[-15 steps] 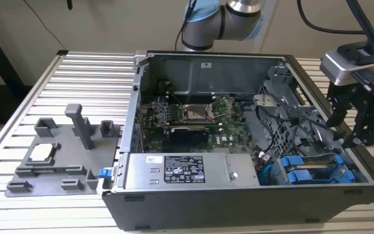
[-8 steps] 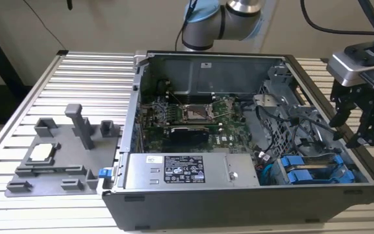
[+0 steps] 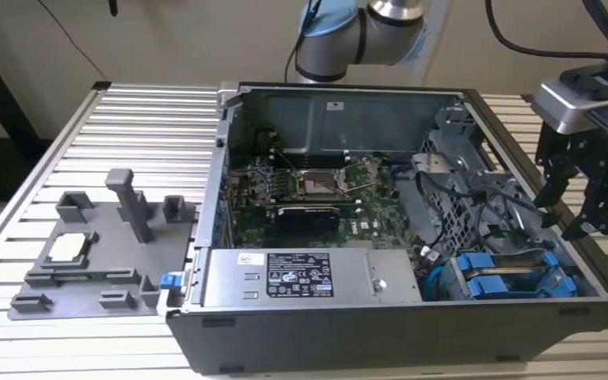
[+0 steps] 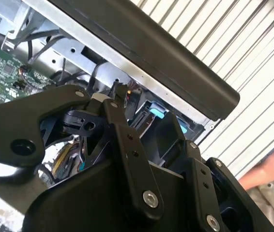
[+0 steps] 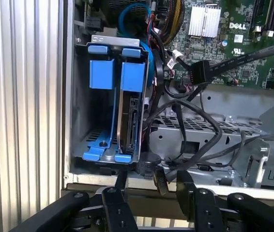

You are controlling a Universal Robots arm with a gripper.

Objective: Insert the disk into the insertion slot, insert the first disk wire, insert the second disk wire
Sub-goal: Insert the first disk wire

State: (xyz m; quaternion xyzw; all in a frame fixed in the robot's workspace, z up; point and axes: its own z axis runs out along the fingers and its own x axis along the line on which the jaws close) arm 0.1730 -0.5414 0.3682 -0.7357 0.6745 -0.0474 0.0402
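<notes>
Disk (image 5: pixel 129 118) seated, wiring seemingly undone.
We see it in the insertion slot (image 5: pixel 117 40); our gripper (image 3: pixel 564 218) hangs spread, empty.

Robot arm (image 3: pixel 359 36) made of smooth silver-grey tubes, with round joints capped in pale blue. At its wrist is a boxy silver-grey housing (image 3: pixel 570 101), and thick black cables (image 3: pixel 526 36) loop above it. The gripper (image 3: pixel 566 215) is matt black, built from flat, angular linkage bars (image 4: pixel 127 145) with rounded ends. The bars are pinned together by small round silver screws (image 4: pixel 150 197). Its two fingers (image 5: pixel 184 182) are slim, straight and black.
</notes>
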